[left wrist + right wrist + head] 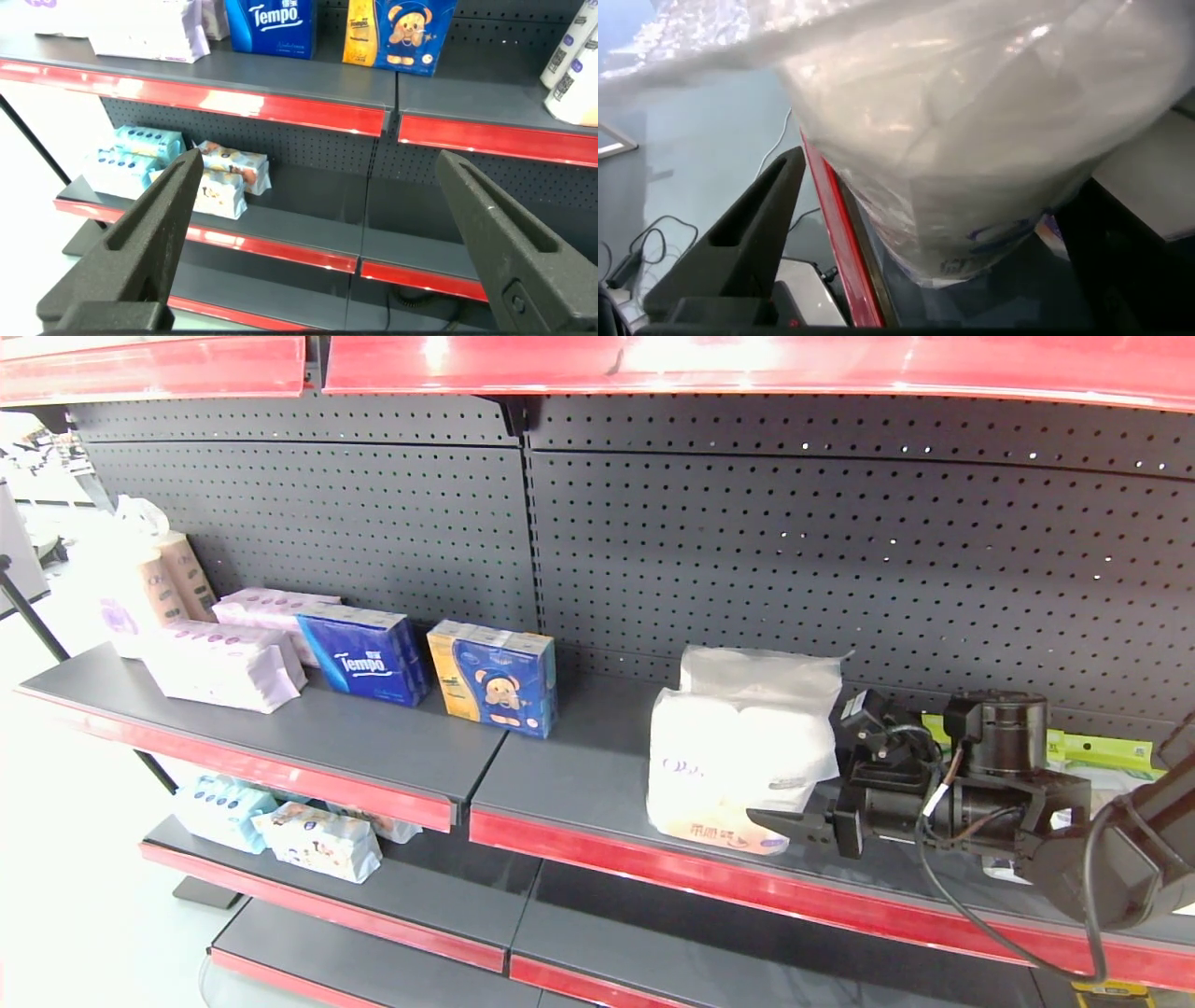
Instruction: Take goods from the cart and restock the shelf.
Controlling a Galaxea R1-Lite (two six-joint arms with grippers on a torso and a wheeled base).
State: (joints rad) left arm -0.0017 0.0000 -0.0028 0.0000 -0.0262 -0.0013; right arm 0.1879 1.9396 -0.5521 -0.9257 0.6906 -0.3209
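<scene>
A white plastic-wrapped tissue pack [747, 756] stands on the right part of the dark shelf board [579, 775], close to its red front edge. My right gripper [784, 803] is at the pack's right side, open, with one finger [780, 823] reaching along the pack's front. In the right wrist view the pack [971, 140] lies between the spread fingers [752, 233], and a gap shows beside one of them. My left gripper [318, 187] hangs open and holds nothing, in front of the lower shelves.
Further left on the same board stand a yellow-and-blue bear pack [495, 677], a blue pack [369, 656] and lilac packs [224, 663]. Green-labelled goods [1092, 747] lie behind my right arm. Small packs [317, 840] sit on the lower shelf [280, 243]. A pegboard wall closes the back.
</scene>
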